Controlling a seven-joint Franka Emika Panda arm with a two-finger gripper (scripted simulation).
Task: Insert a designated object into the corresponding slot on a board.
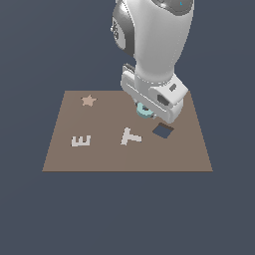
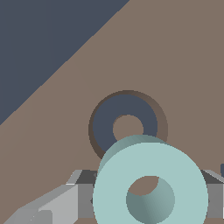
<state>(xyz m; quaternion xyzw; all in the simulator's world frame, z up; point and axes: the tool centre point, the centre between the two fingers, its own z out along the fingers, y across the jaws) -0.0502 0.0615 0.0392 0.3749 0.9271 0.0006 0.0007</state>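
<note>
My gripper (image 1: 144,107) is shut on the designated object (image 1: 145,113), a pale teal ring with a centre hole, and holds it just above the brown board (image 1: 99,159) near its far middle. In the wrist view the ring (image 2: 111,192) fills the foreground between grey fingers (image 2: 81,192). The slot (image 2: 103,127), a dark navy ring recess with a brown centre dot, lies on the board just beyond the ring, partly overlapped by its edge. In the exterior view the hand hides the slot.
On the board sit a tan star (image 1: 88,100) at the far left of the exterior view, white letters E (image 1: 81,141) and T (image 1: 130,135), and a dark diamond-turned square recess (image 1: 163,131) right of the T.
</note>
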